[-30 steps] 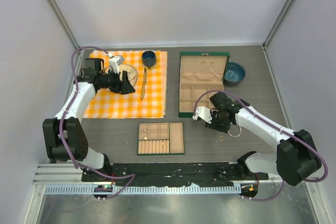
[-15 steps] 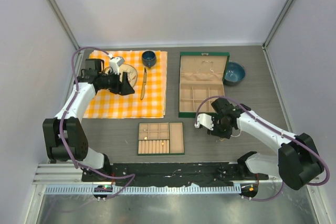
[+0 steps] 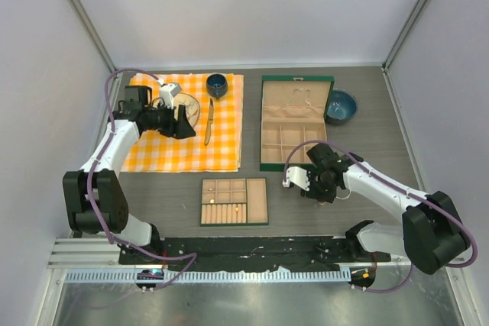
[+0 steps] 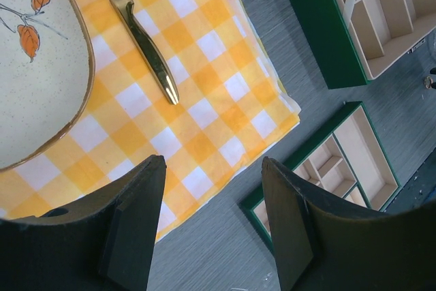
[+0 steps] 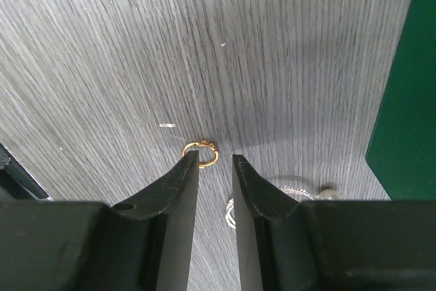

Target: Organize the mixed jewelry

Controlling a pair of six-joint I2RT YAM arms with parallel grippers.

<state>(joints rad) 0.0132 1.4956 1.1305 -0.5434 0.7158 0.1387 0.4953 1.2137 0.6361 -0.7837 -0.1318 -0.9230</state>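
In the right wrist view a small gold ring [image 5: 201,155] lies on the grey table right at my right gripper's [image 5: 214,157] tips. The left fingertip overlaps its edge. The jaws stand a narrow gap apart and hold nothing. A thin silver bracelet loop [image 5: 286,185] and a pale pearl-like stud [image 5: 330,194] lie just right of the ring, partly hidden by the right finger. In the top view the right gripper [image 3: 321,188] partly covers these pieces. My left gripper [image 3: 186,124] hovers open and empty over the checkered cloth [image 3: 183,154].
A tan compartment tray [image 3: 234,180] sits in front of centre. An open green jewelry box [image 3: 294,124] stands behind the right gripper, and its green edge [image 5: 409,100] shows close by. A plate [image 4: 41,66], a gold knife [image 4: 139,32], a blue cup [image 3: 217,84] and a blue bowl [image 3: 340,106] lie further back.
My right gripper has moved toward the near edge and down over the loose jewelry, now mostly covering the ring, with the bracelet still showing to its right in the top view. The left arm has barely moved.
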